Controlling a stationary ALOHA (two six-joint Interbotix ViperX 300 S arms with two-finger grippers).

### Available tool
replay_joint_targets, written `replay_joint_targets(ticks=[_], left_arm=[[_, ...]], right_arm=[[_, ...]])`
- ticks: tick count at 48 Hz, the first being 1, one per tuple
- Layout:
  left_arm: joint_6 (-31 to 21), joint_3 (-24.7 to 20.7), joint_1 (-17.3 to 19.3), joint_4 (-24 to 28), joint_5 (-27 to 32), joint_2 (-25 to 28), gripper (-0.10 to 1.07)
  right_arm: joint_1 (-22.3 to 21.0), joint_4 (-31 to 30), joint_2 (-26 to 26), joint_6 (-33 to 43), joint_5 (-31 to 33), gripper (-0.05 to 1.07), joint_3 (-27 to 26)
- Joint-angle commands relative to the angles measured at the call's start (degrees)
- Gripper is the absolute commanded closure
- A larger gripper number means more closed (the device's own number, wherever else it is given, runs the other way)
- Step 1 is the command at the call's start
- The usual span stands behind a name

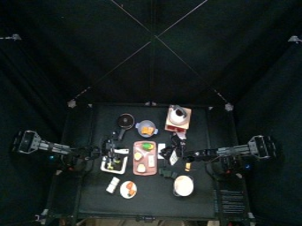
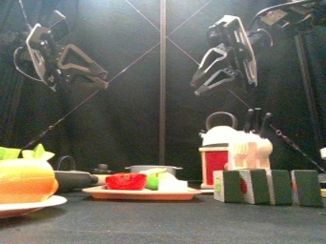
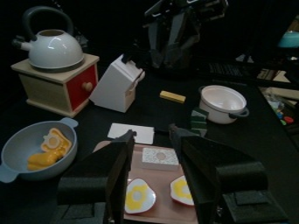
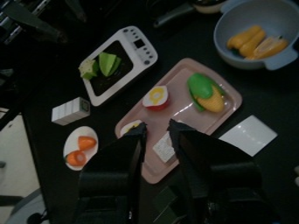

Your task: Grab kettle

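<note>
The kettle [image 3: 52, 50] is whitish with a dark arched handle. It stands upright on a reddish-brown wooden box [image 3: 52, 85] at the table's back right, and shows as well in the top view [image 1: 178, 114] and the front view [image 2: 223, 128]. My left gripper [image 3: 152, 140] hovers open over the table's left side, well short of the kettle, holding nothing. My right gripper [image 4: 156, 131] is open to the right of a pink tray [image 4: 176, 122], also holding nothing. Both arms hang high above the table in the front view.
A grey-blue bowl [image 3: 14, 144] of yellow food sits near the box. A white knife block [image 3: 117, 83] stands right beside the box, and a white pot [image 3: 222, 101] farther off. A white tray with greens [image 4: 138, 45] and a plate with orange pieces [image 4: 70, 159] lie nearer the front.
</note>
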Motion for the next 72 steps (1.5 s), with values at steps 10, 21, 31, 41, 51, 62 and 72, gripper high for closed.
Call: replay_joint_targets(ticks=[10, 21, 31, 41, 51, 62, 72], left_arm=[[0.0, -0.9, -0.1, -0.4, -0.2, 0.1, 0.19], [-0.2, -0.8, -0.2, -1.3, -0.2, 0.1, 0.19], [-0.1, -0.7, -0.1, -3.1, -0.2, 0.0, 0.19], [-0.1, -0.4, -0.1, -4.5, -0.1, 0.1, 0.19], [-0.1, -0.3, -0.2, -4.5, -0.2, 0.0, 0.19], [-0.2, -0.2, -0.2, -5.3, -0.1, 0.0, 0.19], [-0.2, -0.3, -0.2, -5.4, -0.1, 0.0, 0.19]], right_arm=[[2.1, 9.3, 9.7, -1.0, 3.1, 0.34, -5.3], [7.2, 10.9, 11.4, -1.0, 23.0, 0.34, -11.4], [16.0, 9.8, 8.5, 0.3, 49.2, 0.34, -12.0], [19.9, 6.9, 7.2, 4.5, 64.2, 0.34, -10.4], [18.2, 3.2, 4.8, 2.5, 64.9, 0.34, -8.7], [7.6, 0.7, -6.9, -10.7, 58.8, 0.34, -10.0], [-13.4, 5.3, -15.1, -17.1, 34.9, 0.33, -7.4]])
